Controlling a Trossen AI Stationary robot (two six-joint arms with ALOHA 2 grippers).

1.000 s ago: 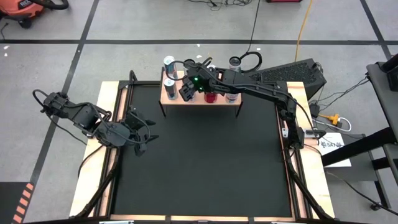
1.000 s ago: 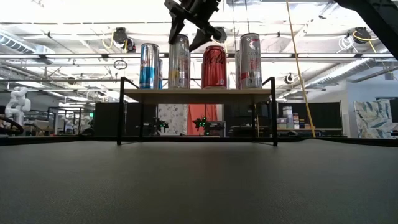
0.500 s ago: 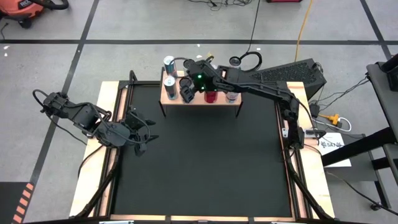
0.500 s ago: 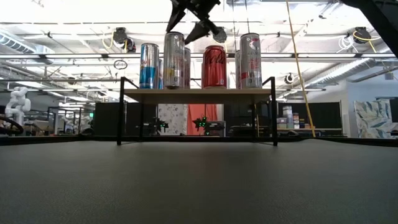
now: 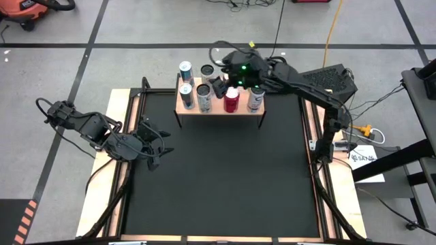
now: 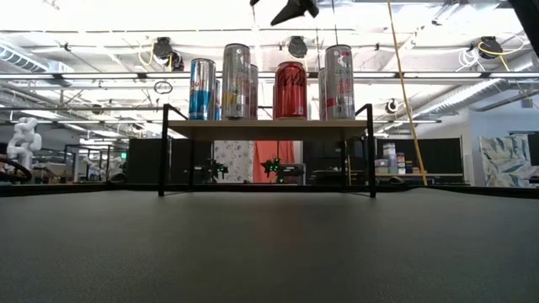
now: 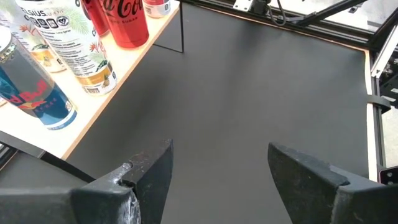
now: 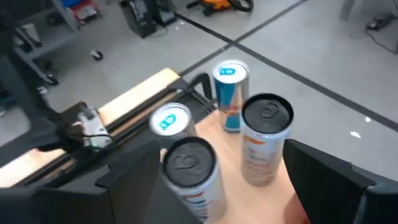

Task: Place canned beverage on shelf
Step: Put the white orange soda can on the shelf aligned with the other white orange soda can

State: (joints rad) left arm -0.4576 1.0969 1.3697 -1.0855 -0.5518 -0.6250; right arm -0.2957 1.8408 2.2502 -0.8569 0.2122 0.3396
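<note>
The shelf point(image 5: 216, 109) point(image 6: 269, 124) stands at the table's far edge on thin black legs. Several cans stand upright on it by their bases: a tall silver can point(image 5: 203, 96) point(image 6: 237, 82) point(image 8: 191, 177), blue cans point(image 5: 186, 95) point(image 6: 202, 88), a red can point(image 5: 231, 102) point(image 6: 290, 90) and a silver can point(image 5: 255, 99) at its right end. My right gripper point(image 5: 219, 84) point(image 8: 222, 149) hangs open above the cans, empty; only its fingertips point(image 6: 290, 8) show in the low view. My left gripper point(image 5: 153, 146) point(image 7: 221, 152) waits open at the table's left edge.
The black mat point(image 5: 218, 177) spreads in front of the shelf. Wooden strips point(image 5: 102, 177) and a black frame border the table. Cables and a dark box point(image 5: 327, 78) lie beyond the far right corner.
My right gripper has risen from around the top of the tall silver can and drawn back toward the table's far right, still open. The can stays upright on the shelf.
</note>
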